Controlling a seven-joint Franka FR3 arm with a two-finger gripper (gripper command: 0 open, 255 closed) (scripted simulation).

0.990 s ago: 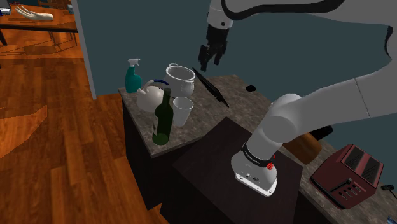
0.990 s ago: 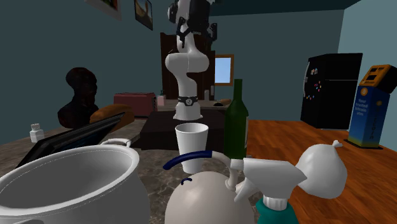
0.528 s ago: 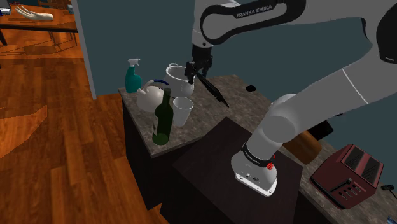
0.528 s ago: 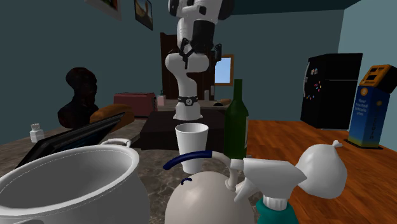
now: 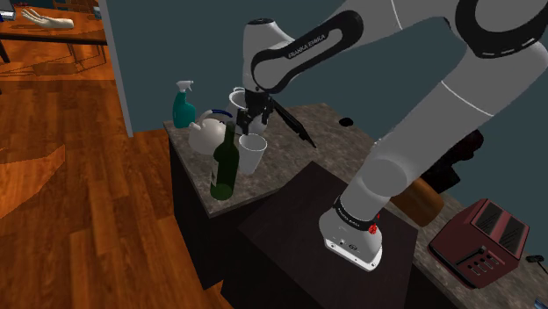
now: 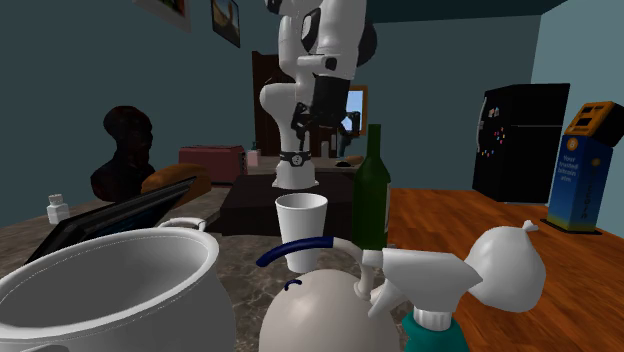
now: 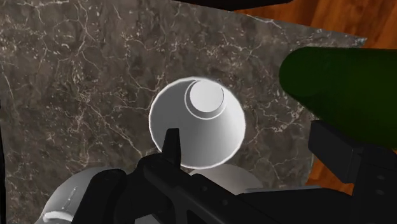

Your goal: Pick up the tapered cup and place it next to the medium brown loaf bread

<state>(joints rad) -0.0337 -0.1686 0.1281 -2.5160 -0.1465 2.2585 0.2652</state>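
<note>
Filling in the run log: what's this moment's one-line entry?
stage: pre-grasp | gripper: open, above cup | cup: upright on counter, not held

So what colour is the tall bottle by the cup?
Tall bottle: dark green, best in shoulder view.

My white arm [image 5: 309, 46] carries the white capitals FRANKA EMIKA, near twelve o'clock in the shoulder view. The blue cabinet [image 6: 580, 165] at three o'clock bears lettering I cannot read.

Wht cup [image 6: 301, 230] upright; brn loaf [image 6: 180, 182] well apart.
</note>
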